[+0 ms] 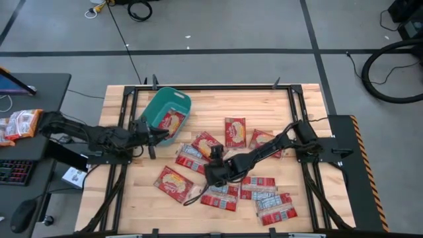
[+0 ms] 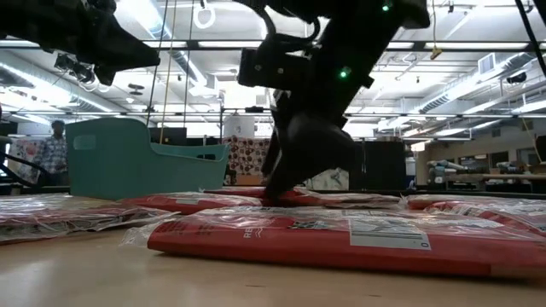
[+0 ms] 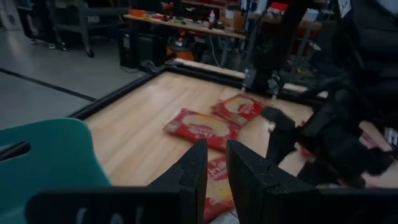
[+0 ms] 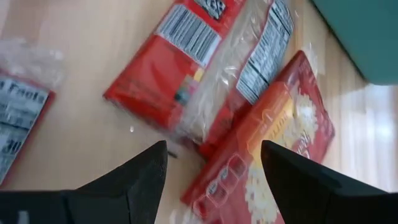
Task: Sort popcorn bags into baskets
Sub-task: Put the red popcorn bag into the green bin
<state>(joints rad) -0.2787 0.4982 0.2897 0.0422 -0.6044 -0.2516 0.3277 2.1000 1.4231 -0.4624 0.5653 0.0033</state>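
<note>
Several red popcorn bags (image 1: 234, 131) lie flat on the wooden table, some showing a yellow oval, others a white label panel. One bag (image 1: 173, 121) lies inside the teal basket (image 1: 155, 106) at the table's far left. My left gripper (image 1: 158, 135) hovers by the basket's near right corner, its fingers (image 3: 216, 168) a narrow gap apart and empty. My right gripper (image 1: 215, 155) is low over the middle of the pile and wide open (image 4: 214, 168). Its fingers stand either side of a yellow-oval bag (image 4: 273, 143) that partly overlaps a label-side bag (image 4: 199, 56). My right gripper comes down from above onto the overlapping bags (image 2: 281, 194) in the middle of the pile, fingers spread. Whether the fingertips touch a bag cannot be told. My left gripper touches nothing.
A black metal frame (image 1: 294, 106) edges the table. Left of it, a dark desk carries an orange-white packet (image 1: 20, 124), a keyboard (image 1: 13, 170) and a mouse (image 1: 23, 215). Bare wood lies along the table's near left. A person (image 2: 55, 149) stands in the room behind.
</note>
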